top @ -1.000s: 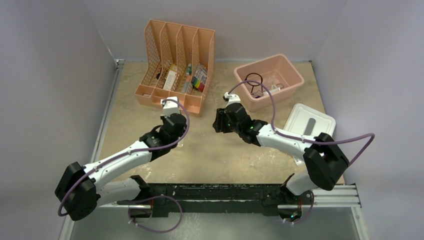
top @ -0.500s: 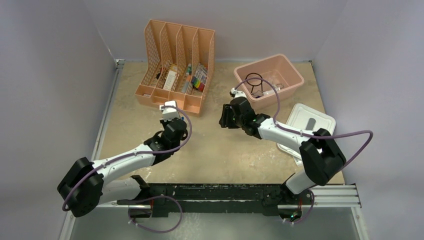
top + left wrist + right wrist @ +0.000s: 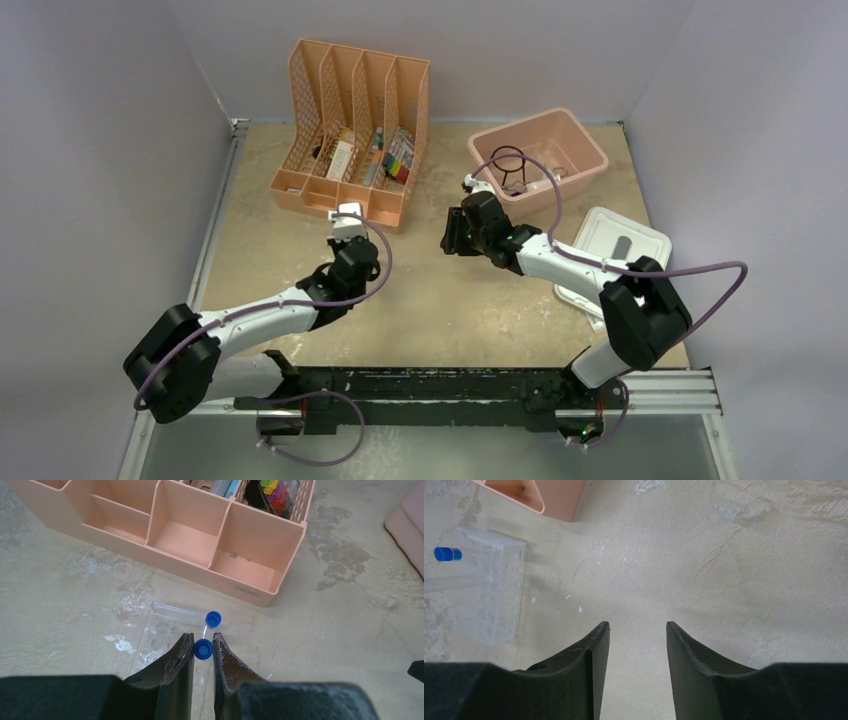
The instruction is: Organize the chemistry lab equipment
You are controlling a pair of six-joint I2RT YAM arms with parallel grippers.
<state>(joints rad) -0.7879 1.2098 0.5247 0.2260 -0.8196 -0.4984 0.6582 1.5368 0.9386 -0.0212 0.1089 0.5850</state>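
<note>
My left gripper is shut on the blue cap of a clear tube, held upright over a clear tube rack on the table. I cannot tell if its lower end sits in the rack. A second blue-capped tube stands just beyond. My right gripper is open and empty over bare table; the rack and a blue cap lie to its left. In the top view the left gripper is in front of the organizer and the right gripper is mid-table. A black wire ring lies in the tub.
The peach slotted organizer stands at the back left, its open front compartments just beyond the rack. The pink tub is at the back right. Its white lid lies on the table under the right arm.
My left gripper has drifted slightly lower. My right gripper has moved back and to the right, toward the tub, staying open.
</note>
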